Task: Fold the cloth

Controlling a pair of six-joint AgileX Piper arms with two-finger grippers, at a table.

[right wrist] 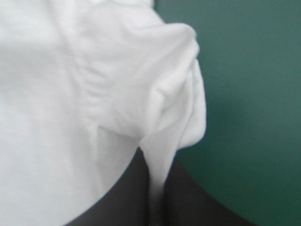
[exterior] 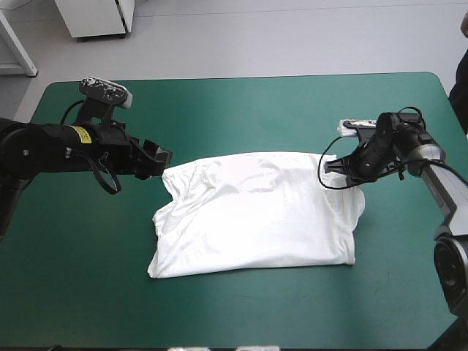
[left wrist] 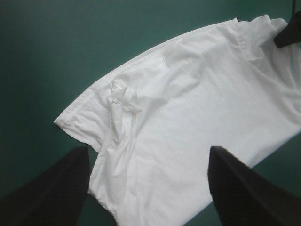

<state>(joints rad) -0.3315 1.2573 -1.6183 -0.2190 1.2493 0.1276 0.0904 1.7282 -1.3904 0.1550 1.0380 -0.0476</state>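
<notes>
- High view: one white T-shirt (exterior: 256, 216) is seen lying mid-counter, mostly flat and wrinkled, with its near-left part skewed toward the near edge of the teal-green counter (exterior: 241, 102).
- At the shirt's far-right corner the right end effector (exterior: 330, 170) is placed. In the right wrist view it is clenched, with a fold of cloth pinched between the black fingers and bunched ahead of them.
- At the far-left corner the left end effector (exterior: 162, 162) is placed. In the left wrist view it is released, fingers spread wide, with the shirt's edge lying under and between them and nothing gripped.
- Ahead of the left fingers, near that corner, a small crumpled knot (left wrist: 123, 101) of fabric is seen.
- Handling, judged: the cloth is taken as light, thin and limp. No shape will be held once it is lifted, so sag and drag are expected. It is not fragile. Thin layers may be missed or doubled in a pinch.
- Hold, judged: the hem or seam at the far-left corner is best taken, matching the right pinch, so that both far corners can be carried evenly. The crumpled knot is better avoided.
- Count: T-shirt, one. End effectors, two: one clenched on cloth, one released. Counter, one.
</notes>
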